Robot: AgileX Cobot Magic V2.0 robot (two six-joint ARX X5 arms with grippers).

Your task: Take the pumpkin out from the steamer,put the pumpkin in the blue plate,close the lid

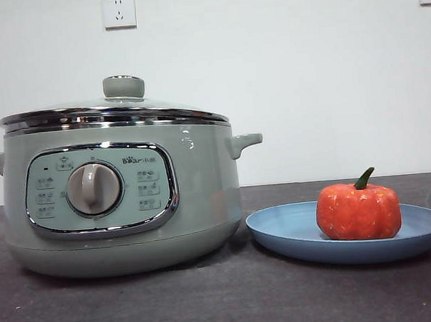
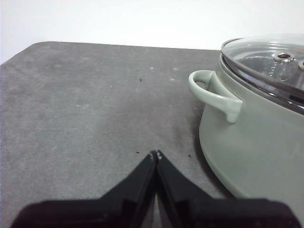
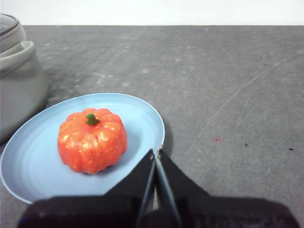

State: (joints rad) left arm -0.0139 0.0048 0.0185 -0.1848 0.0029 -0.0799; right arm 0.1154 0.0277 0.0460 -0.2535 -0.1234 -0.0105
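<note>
The orange-red pumpkin (image 1: 358, 211) with its green stem rests on the light blue plate (image 1: 280, 229), to the right of the sage-green steamer (image 1: 121, 198). The glass lid (image 1: 114, 111) with its green knob sits closed on the steamer's chrome rim. In the right wrist view the pumpkin (image 3: 92, 140) lies in the plate (image 3: 28, 161) just ahead of my right gripper (image 3: 156, 151), which is shut and holds nothing. My left gripper (image 2: 155, 154) is shut over bare table beside the steamer (image 2: 251, 142), near its side handle (image 2: 213, 95). Neither arm shows in the front view.
A dark grey mat (image 1: 226, 302) covers the table. A white wall with two power sockets (image 1: 118, 11) stands behind. Open mat lies to the right of the plate (image 3: 237, 95) and to the left of the steamer (image 2: 85, 104).
</note>
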